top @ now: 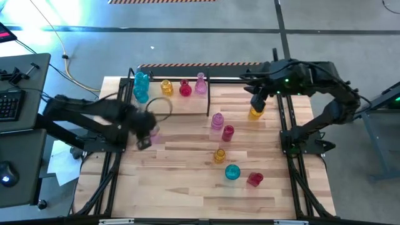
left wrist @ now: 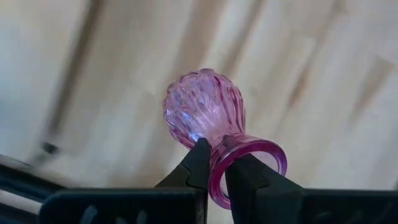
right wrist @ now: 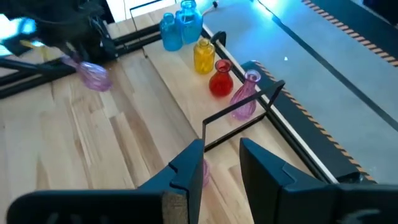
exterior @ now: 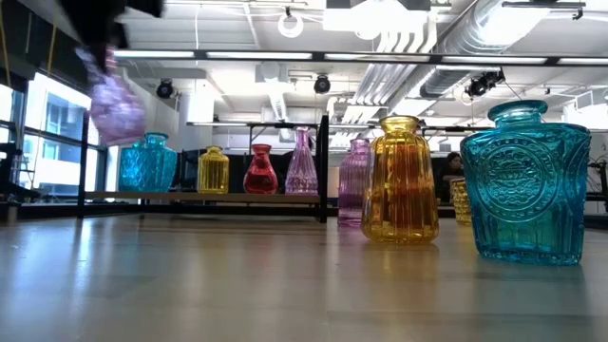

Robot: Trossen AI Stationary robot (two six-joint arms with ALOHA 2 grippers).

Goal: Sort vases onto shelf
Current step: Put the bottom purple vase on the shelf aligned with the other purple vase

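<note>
A: What has the left gripper (left wrist: 214, 163) got?

B: A small bulbous pink glass vase (left wrist: 205, 115). The fingers are nearly closed, pinching the rim of its flared mouth, one finger inside the neck and one outside, so the body hangs free of the table. I judge that grip was chosen because the ribbed belly is too round to clamp well.

A: Where is it, relative to the shelf?

B: The shelf (top: 187, 105), a low black rod rack on a light wooden plank, sits at the table's far edge. In the high view the left gripper (top: 145, 134) is just in front of the rack's left end, near the cyan vases (top: 141, 87) standing on it. The low view shows the pink vase (exterior: 116, 104) carried tilted, above the height of the shelved pieces.

A: What is already on the plank?

B: Cyan pieces at the left end, then a yellow vase (top: 166, 87), a red one (top: 185, 89) and a tall pink narrow-necked one (top: 200, 84). That order suggests grouping by colour, so the pink end looks the likelier slot.

A: And the right gripper (right wrist: 214, 163)?

B: Open and empty, hovering over an amber vase (top: 256, 112) just right of the shelf.
</note>
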